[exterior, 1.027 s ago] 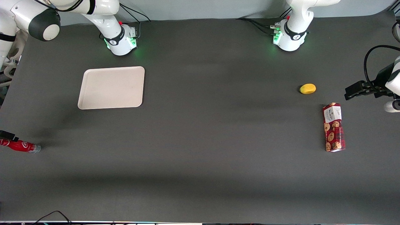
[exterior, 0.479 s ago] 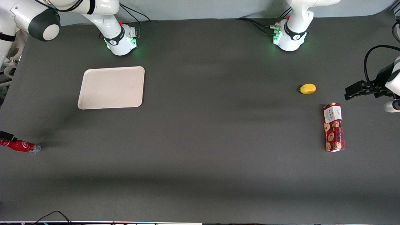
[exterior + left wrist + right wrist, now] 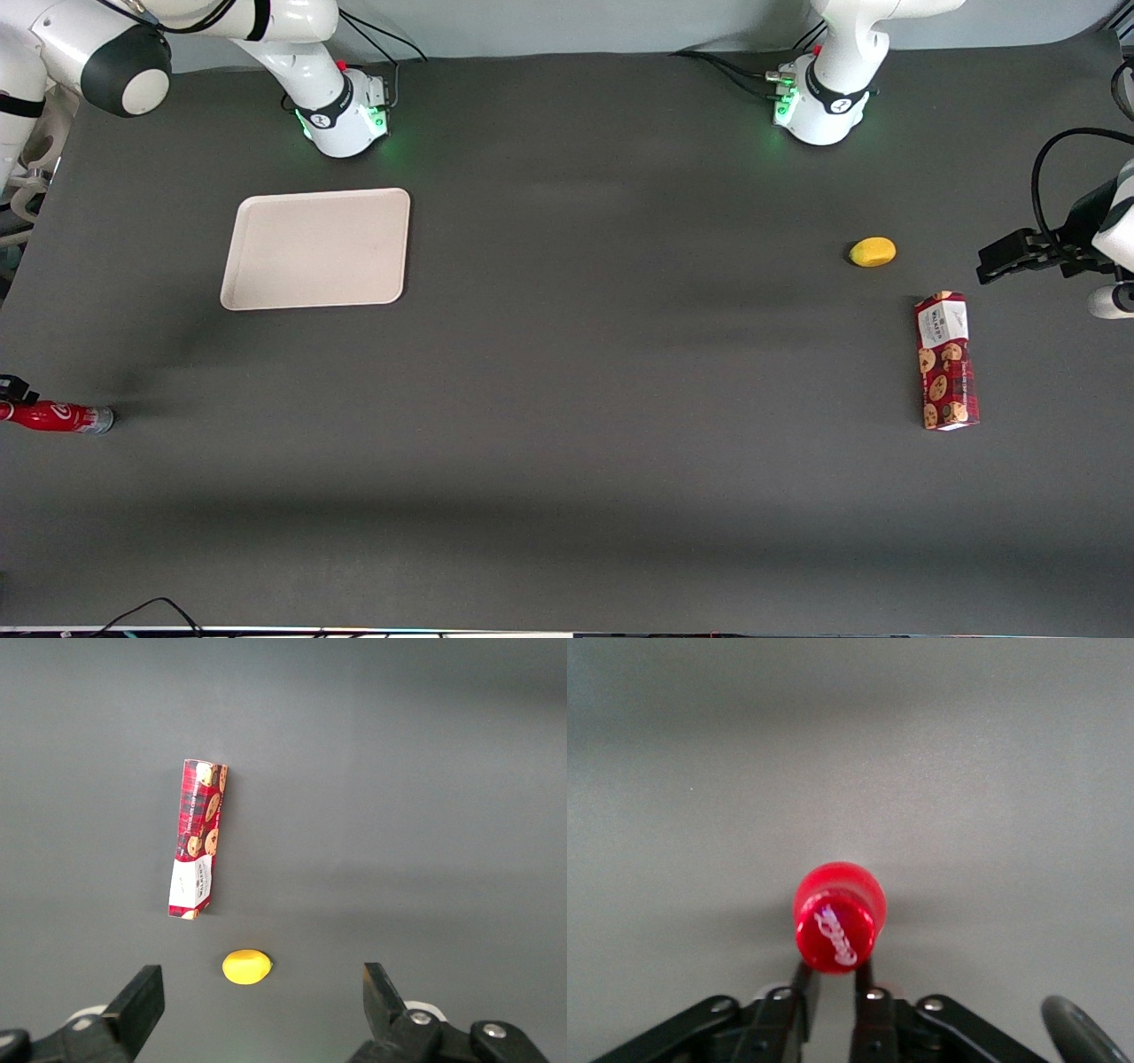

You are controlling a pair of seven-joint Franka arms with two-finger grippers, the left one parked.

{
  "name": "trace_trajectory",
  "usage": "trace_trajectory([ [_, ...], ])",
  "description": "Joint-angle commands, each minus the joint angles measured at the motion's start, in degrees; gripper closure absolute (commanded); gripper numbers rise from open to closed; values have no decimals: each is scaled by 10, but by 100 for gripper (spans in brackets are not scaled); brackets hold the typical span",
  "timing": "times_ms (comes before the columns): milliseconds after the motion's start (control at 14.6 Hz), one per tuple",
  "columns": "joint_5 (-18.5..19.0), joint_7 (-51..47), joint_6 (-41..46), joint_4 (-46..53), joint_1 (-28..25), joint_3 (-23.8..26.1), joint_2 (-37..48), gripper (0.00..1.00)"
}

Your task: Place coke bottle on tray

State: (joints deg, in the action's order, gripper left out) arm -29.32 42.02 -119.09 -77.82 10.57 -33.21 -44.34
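Lighting is even and fairly bright, with no glare on the matte dark counter [image 3: 567, 399]. Soft broad shadow bands cross it in the front view, one starting just beside the gripper [image 3: 11, 390] and running toward the parked arm's end. Green glow spills from the arm bases. In the right wrist view the coke bottle [image 3: 836, 918], close to the gripper [image 3: 829, 1001], looks soft and blurred, its red oversaturated; the counter appears pale grey there.
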Motion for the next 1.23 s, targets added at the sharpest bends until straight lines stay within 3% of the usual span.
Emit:
trace_trajectory([
  [0,-16,-3,-3,16,-2,-5,-10,85],
  [68,-15,-3,-4,16,-2,-5,-10,84],
  [137,-15,-3,-4,17,-2,-5,-10,73],
  [205,-15,-2,-4,17,-2,-5,-8,26],
  [274,-16,-4,-4,18,-2,-5,-1,0],
  [479,-4,-4,5,11,-5,-13,43,0],
  [684,32,-3,77,16,-7,-38,100,0],
  [1027,209,-13,220,15,-27,-48,276,0],
  [1163,256,-60,306,14,-45,-45,355,0],
])
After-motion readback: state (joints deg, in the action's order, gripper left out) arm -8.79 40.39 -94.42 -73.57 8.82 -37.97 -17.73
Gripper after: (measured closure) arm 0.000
